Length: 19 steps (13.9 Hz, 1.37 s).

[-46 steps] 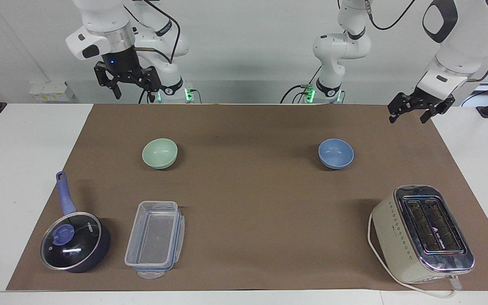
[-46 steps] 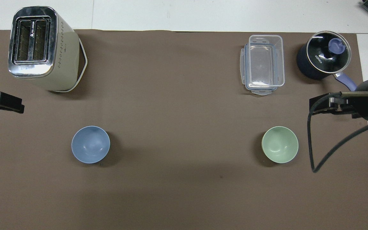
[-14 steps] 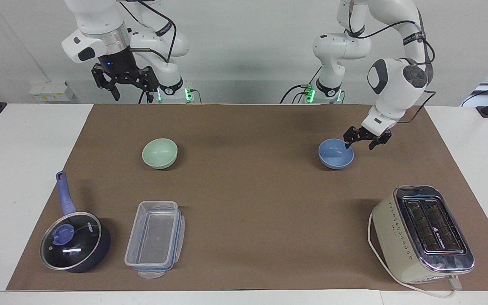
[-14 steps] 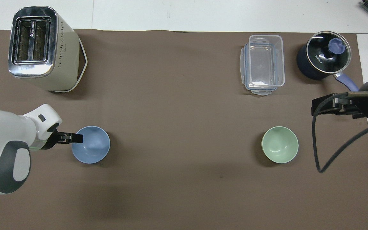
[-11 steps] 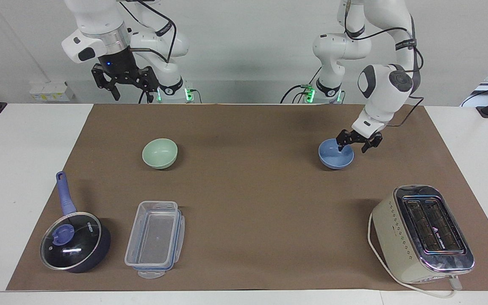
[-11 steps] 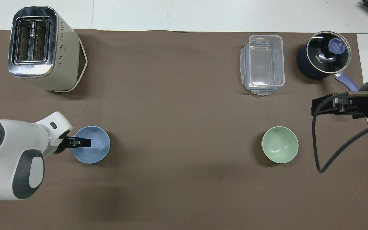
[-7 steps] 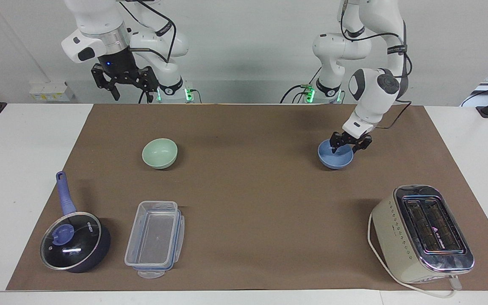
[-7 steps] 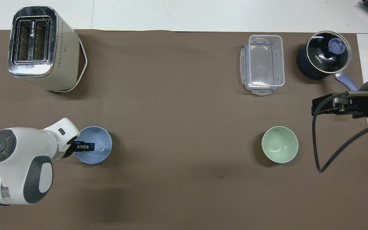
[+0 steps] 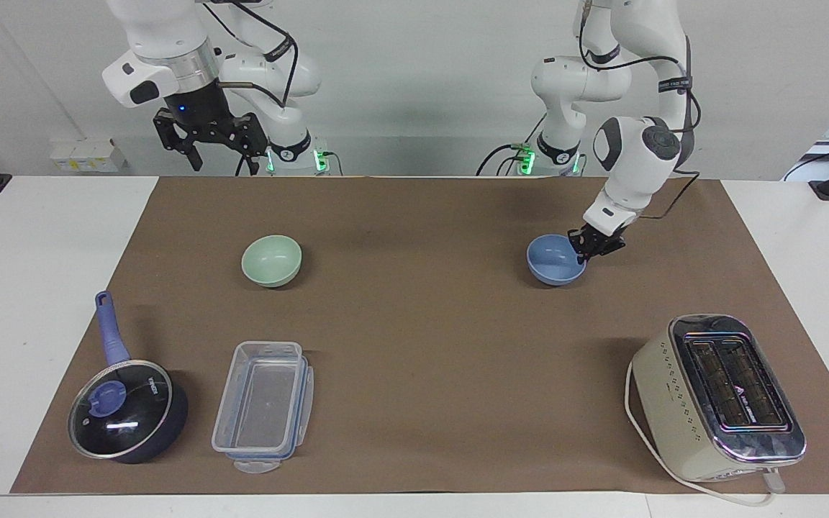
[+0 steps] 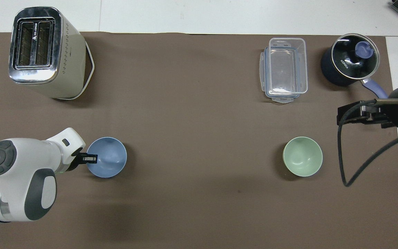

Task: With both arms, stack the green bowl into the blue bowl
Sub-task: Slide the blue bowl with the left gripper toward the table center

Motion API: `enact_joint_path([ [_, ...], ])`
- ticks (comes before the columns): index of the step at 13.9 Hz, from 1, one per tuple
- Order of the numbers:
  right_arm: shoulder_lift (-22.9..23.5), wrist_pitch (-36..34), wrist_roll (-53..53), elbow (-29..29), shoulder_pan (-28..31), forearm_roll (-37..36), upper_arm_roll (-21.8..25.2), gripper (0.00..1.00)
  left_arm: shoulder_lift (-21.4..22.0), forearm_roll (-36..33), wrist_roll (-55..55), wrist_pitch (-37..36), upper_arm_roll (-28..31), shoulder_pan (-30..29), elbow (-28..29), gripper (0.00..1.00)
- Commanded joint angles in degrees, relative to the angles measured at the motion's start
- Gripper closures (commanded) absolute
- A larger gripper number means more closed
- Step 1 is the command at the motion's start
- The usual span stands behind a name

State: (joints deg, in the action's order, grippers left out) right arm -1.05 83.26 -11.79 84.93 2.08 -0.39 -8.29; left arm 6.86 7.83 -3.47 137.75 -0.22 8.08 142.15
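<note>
Left claw (image 9: 585, 248) now clamped on blue bowl (image 9: 553, 262) rim, bowl shifted toward green bowl (image 9: 271, 260); right claw (image 9: 207, 144) waiting, spread open

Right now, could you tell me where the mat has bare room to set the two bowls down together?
The widest bare patch lies between the green bowl and the blue bowl, which the left tool grips. Also free: between clear container and toaster. It is crowded where container and lidded pan sit.

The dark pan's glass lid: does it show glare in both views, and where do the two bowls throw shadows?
Facing view: a white streak on the dark pan's glass lid. Overhead view: fainter reflections on it; soft shadows beside the pale green bowl and the periwinkle-blue bowl.
</note>
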Motion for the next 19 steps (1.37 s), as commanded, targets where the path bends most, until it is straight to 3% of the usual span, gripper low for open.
enact_joint_path([
  [1, -0.62, -0.55, 0.98, 0.68, 1.00, 1.27, -0.06, 0.00, 0.87, 1.22, -0.40, -4.31, 0.57, 0.36, -3.44, 1.00],
  [7, -0.62, -0.55, 0.89, 0.68, 1.00, 1.35, -0.06, 0.00, 1.66, 4.03, 0.12, -10.13, 0.05, 1.24, -7.59, 1.00],
  [12, -0.62, -0.55, 1.06, 0.68, 1.00, 1.27, -0.06, 0.00, 1.49, 4.56, 11.70, -7.42, 0.04, 12.29, -7.59, 1.00],
  [19, -0.62, -0.46, 1.59, 0.68, 1.26, 1.27, -0.06, 0.00, -3.95, 4.56, 27.71, 2.86, 0.04, 27.06, -7.24, 1.00],
])
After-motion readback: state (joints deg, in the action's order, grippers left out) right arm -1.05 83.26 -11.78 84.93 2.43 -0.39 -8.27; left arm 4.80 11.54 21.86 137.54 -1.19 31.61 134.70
